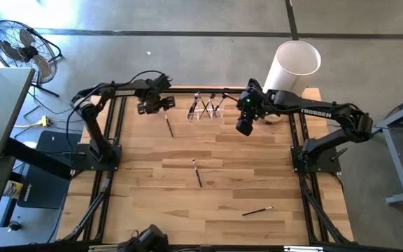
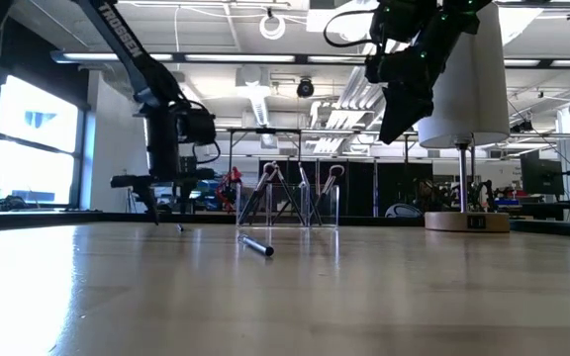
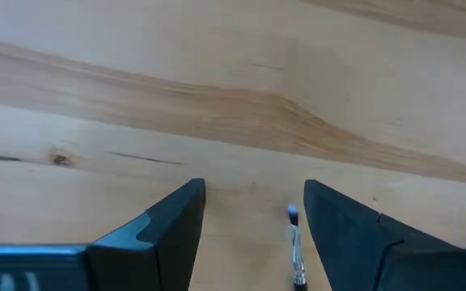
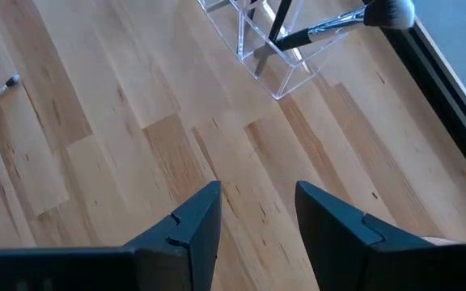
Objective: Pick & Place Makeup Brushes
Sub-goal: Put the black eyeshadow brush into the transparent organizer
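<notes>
the left gripper [image 3: 249,234], jaws spread, hovers over a makeup brush [image 3: 296,255] lying nearer one finger, long axis parallel to both fingers.

Grey concrete floor [image 1: 187,17] — floor fan [image 1: 19,43]

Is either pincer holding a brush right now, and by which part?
No. The left pincer stands open over a brush lying on the table, not gripping it. The right pincer is open and empty.
</notes>
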`<state>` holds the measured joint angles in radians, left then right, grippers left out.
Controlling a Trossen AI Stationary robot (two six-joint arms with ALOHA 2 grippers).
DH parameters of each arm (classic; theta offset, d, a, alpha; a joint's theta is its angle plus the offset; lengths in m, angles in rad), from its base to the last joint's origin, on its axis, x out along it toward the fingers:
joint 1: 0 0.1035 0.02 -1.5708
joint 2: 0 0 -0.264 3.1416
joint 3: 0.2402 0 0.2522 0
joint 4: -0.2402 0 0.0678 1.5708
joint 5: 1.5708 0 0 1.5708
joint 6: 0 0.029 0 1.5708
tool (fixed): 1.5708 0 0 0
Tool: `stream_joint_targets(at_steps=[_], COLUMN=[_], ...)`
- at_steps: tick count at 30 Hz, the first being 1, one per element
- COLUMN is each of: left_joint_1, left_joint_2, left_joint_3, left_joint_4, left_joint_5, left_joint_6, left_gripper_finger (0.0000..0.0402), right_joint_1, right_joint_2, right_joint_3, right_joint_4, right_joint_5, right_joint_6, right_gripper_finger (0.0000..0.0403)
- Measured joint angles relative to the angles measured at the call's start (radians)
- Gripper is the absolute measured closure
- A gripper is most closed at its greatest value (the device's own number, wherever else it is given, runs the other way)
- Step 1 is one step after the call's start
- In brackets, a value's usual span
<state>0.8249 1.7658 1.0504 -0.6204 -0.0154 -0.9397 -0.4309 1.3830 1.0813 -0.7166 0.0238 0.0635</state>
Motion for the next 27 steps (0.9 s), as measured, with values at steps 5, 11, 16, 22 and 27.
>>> stream_joint_targets(at_steps=[5, 11, 16, 22, 27], left_joint_1=[-0.003, -0.036, -0.048, -0.045, -0.047], left_joint_2=[0.066, 0.111, 0.123, 0.125, 0.125], left_joint_3=[0.071, 0.122, 0.124, 0.122, 0.121], left_joint_4=[-0.073, -0.142, -0.161, -0.165, -0.165], left_joint_5=[-0.005, -0.044, -0.029, 0.013, 0.034], left_joint_6=[0.032, 0.045, 0.045, 0.054, 0.054], left_gripper_finger=[0.0190, 0.0190, 0.0213, 0.0285, 0.0357], right_joint_1=[0.000, 0.000, 0.000, 0.000, 0.000], right_joint_2=[0.000, 0.000, 0.000, 0.000, 0.000], right_joint_3=[0.000, 0.000, 0.000, 0.000, 0.000], right_joint_4=[0.000, 0.000, 0.001, 0.004, 0.004], right_joint_5=[0.000, 0.034, 0.034, 0.034, 0.034], right_joint_6=[0.000, 0.006, 0.007, 0.007, 0.007], right_gripper_finger=[0.0249, 0.0249, 0.0249, 0.0249, 0.0249])
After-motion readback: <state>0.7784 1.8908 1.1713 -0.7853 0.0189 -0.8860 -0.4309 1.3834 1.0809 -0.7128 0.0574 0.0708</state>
